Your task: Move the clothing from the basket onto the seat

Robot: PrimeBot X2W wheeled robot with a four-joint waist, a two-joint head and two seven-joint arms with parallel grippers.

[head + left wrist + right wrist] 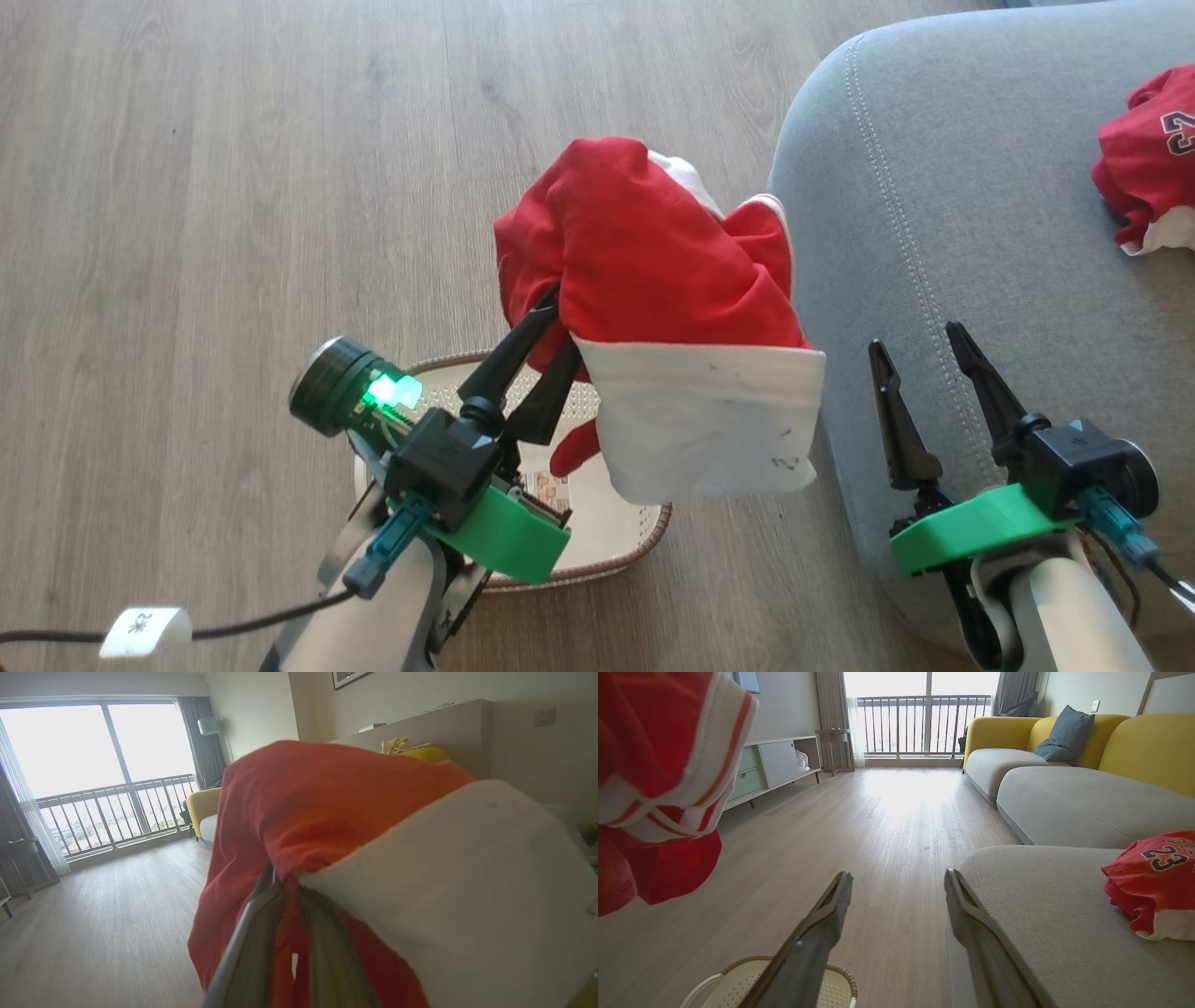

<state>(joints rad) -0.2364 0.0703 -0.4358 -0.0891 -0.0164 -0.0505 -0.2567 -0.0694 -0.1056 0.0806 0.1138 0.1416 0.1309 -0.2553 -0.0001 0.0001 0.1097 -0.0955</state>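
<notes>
Hanging closest to the lens, a red garment with a broad white band (653,271) is drooping from the left gripper (562,322), whose fingers are pinching tight on one bunched fold. That single pinch is letting the rest dangle clear above the basket. The grey seat (980,233) is taking up the right of the head view. The garment is hanging just short of its rounded edge, so the carry across is looking about half made. The cream basket (644,551) is sitting on the wooden floor (233,187) under the left arm, and the part of its bottom that is showing is looking bare. The red jersey marked 23 (1144,149) is lying crumpled far back on the seat, leaving room near the edge. The right gripper (915,338) is waiting over that near edge, jaws spread wide with nothing between them.
</notes>
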